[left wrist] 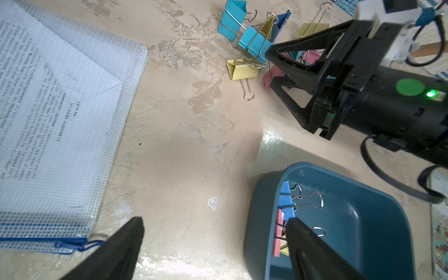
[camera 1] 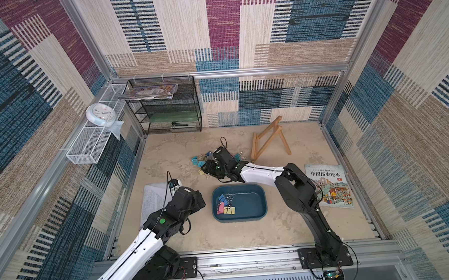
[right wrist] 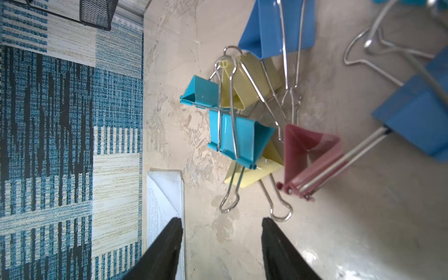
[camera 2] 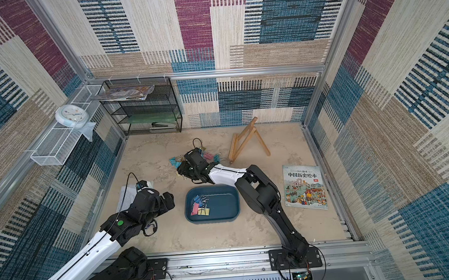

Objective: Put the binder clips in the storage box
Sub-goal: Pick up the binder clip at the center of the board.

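binder clips (left wrist: 254,43) lie in a loose heap on the table (camera 1: 166,153) directly ahead of the right gripper (right wrist: 221,220). the storage box (camera 1: 247,204) sits back behind that gripper, beside its forearm, apart from the heap, and already contains a few stored clips (camera 1: 225,207). the right gripper's jaws stand about half open and hold nothing; a wire handle loop (right wrist: 281,213) lies just beside one fingertip. the left gripper (left wrist: 215,219) hangs spread wide and empty, with the box wall beside one jaw. recommended procedure: advance until a single clip body, for example the teal clip (right wrist: 240,140), sits squarely between the jaws, then close on the folded body, not on a handle. the handles appear interlaced, so lift slowly and expect neighbours to drag.
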Tool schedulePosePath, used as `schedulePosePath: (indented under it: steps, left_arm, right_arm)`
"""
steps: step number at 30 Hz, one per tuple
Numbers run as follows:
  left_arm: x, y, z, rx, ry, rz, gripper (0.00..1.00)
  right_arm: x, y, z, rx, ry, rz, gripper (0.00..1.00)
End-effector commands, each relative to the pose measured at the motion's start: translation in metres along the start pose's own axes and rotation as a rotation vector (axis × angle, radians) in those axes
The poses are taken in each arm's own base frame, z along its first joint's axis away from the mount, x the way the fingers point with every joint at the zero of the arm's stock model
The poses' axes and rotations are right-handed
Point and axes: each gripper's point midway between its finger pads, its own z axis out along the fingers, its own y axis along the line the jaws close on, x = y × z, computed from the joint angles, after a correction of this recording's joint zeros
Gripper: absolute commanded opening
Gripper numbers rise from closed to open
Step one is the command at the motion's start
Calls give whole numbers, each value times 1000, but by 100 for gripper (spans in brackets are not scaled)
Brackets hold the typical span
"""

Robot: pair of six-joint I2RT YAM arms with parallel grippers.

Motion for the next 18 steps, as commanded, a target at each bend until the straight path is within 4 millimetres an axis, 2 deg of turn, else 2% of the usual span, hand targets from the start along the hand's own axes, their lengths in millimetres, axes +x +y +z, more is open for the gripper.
schedulePosePath:
  steps: [1,7,11,18]
  left_arm:
    - [-6,0,-1,-11,-26,0,99]
    - [-4,0,0,-8,-14,4,99]
    - [0,-2,2,9,-3,6,99]
    - [2,-3,3,13,9,11,99]
  right_arm:
    - [0,6,9,-30,14,33,55]
    - [-1,-4,17,1,7,42,39]
    - [1,-10,18,15,8,40,32]
    - [9,-11,15,-9,37,33,11]
